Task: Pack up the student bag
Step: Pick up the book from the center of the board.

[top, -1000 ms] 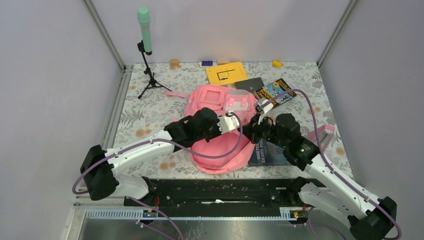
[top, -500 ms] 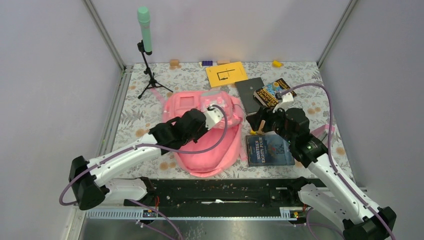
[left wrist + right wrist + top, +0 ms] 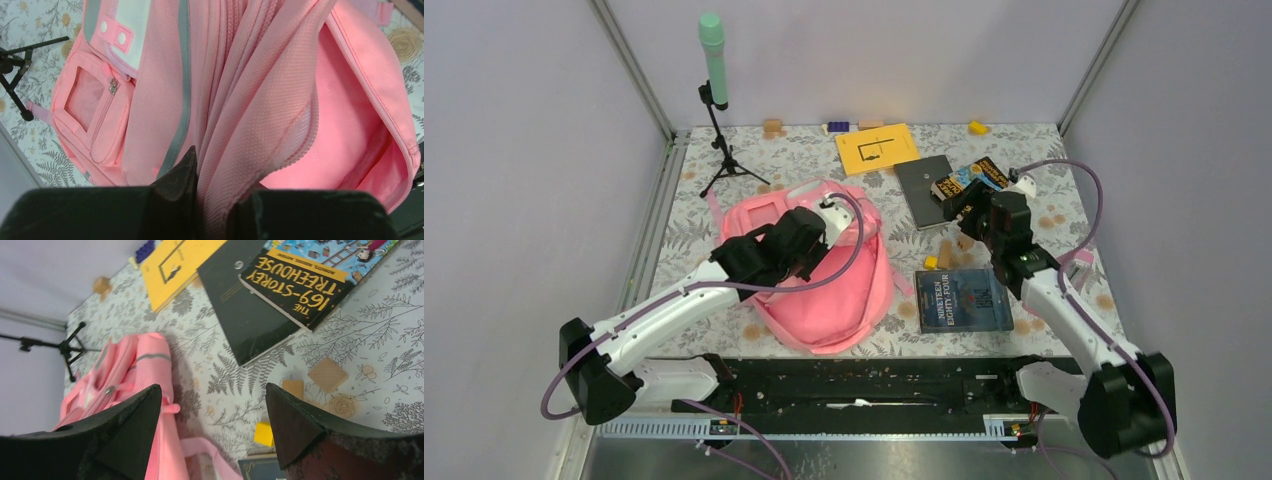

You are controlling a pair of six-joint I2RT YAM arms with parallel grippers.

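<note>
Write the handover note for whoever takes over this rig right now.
Left gripper: jaws shut on the bag's opening edge, holding the main compartment open.
Right gripper: open, empty, above the table near the Treehouse book and black notebook.
Outside the bag: those two, the yellow book and Nineteen Eighty-Four.
Done: bag opened; the part of its inside that shows is empty.
Left: all the packing, likely starting with a book.
</note>
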